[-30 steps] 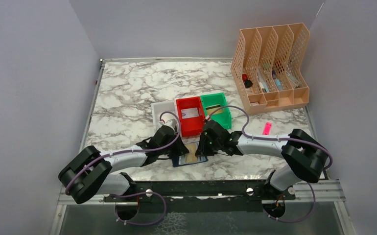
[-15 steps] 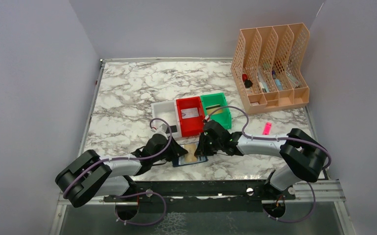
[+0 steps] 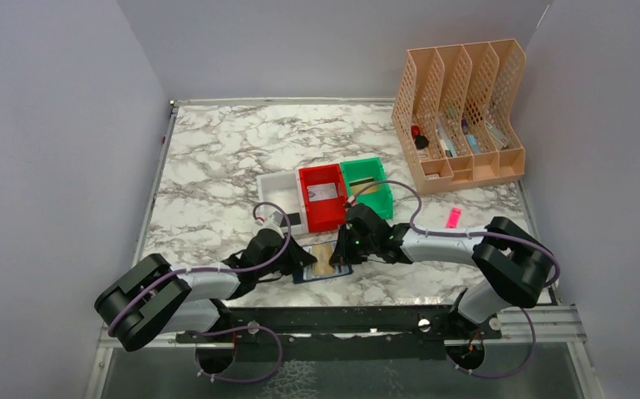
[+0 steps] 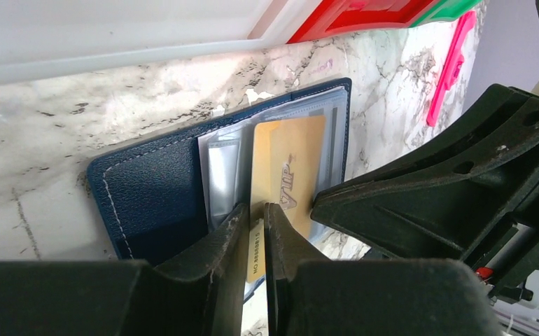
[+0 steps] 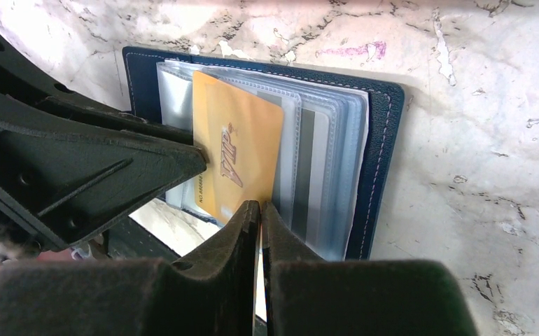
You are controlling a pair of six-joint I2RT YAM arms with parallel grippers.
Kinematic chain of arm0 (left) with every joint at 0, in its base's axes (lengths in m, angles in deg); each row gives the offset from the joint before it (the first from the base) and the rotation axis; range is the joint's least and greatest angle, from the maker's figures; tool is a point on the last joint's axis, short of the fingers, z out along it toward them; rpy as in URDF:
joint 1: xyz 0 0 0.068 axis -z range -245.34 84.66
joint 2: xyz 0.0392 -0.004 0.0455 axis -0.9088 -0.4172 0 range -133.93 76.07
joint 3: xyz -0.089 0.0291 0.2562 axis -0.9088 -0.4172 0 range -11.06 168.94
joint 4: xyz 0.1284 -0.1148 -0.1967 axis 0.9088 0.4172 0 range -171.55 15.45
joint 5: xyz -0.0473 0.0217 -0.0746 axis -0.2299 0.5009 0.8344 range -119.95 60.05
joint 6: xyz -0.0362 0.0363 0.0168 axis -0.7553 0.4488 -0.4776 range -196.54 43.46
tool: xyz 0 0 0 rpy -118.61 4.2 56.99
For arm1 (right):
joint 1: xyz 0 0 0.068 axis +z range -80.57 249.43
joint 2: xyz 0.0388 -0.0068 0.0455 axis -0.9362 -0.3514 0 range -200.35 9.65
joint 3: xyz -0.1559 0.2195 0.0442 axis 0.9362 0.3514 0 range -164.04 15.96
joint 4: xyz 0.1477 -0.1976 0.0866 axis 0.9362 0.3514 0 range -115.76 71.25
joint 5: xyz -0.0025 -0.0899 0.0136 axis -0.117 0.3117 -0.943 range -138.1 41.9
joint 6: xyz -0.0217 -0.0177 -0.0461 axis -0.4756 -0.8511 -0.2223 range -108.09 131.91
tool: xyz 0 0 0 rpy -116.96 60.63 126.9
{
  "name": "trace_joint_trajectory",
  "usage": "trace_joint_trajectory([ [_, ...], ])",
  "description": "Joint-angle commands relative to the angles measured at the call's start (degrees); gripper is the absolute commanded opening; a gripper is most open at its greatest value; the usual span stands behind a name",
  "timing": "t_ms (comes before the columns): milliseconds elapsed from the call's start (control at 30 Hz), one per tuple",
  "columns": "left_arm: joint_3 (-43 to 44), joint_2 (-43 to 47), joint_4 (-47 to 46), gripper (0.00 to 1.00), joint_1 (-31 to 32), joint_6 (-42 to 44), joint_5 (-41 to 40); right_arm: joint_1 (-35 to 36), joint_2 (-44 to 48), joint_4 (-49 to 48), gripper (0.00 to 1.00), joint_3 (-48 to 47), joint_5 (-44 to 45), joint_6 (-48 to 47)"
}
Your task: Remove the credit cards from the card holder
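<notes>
**Item:** card holder (image 5: 386,140), a navy folding wallet. It lies open and flat on the marbled surface (image 5: 477,105), just in front of the red bin (image 3: 327,220) and between the two arms. Its clear sleeves (image 5: 330,161) are stacked and slightly fanned, so the pockets are exposed.

**Contents:** tan-gold card (image 5: 239,147), marked VIP, uppermost, a little askew and seemingly partly out of its sleeve. It is judged to be the card being worked on. A silvery card (image 4: 222,175) and a grey card (image 5: 306,168) sit in their pockets, not yet drawn.

**Left claw** (image 4: 255,210): held low, with its jaws clamped narrowly on the numbered end of the tan-gold card. The shallow approach suits sliding the card out along its sleeve rather than lifting it.

**Right claw** (image 5: 260,206): jaws drawn almost together, with the tip at the sleeves beside the card's other corner. It is likely there to pin the holder so it does not drag along. Whether a sleeve edge is nipped in the slit cannot be told.

**Surroundings:** white bin (image 3: 273,187), red bin and green bin (image 3: 379,204) stand in a row just beyond the holder and are probable drop places for the cards. The pink stick (image 3: 452,218) and the peach file rack (image 3: 475,166) are well apart to the right and appear to play no part in this step
</notes>
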Motion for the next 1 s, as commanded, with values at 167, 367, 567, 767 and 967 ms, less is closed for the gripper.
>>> trace_joint_trajectory([
  [167, -1.5, 0.9, 4.8, 0.02, 0.2, 2.1, -0.6, 0.2, -5.3, 6.4, 0.12, 2.0, 2.7, -0.2],
  [367, -3.5, 5.6, 5.1, 0.0, 0.1, 2.1, -2.0, 0.2, -4.8, 9.0, 0.12, 1.3, 5.4, 0.3],
  [567, -4.6, 13.0, 12.3, 0.0, -0.3, 1.8, -5.8, 0.2, -2.6, 9.2, 0.15, 1.0, 6.1, 0.3],
  [767, -3.1, 19.8, 19.7, 0.0, -0.4, 4.2, -8.3, 0.2, -2.5, 7.8, 0.15, 0.8, 4.5, -0.3],
  [967, -3.5, 17.6, 16.2, 0.0, -0.4, 4.7, -6.0, 0.2, -2.4, 6.3, 0.15, 0.5, 2.1, -1.9],
])
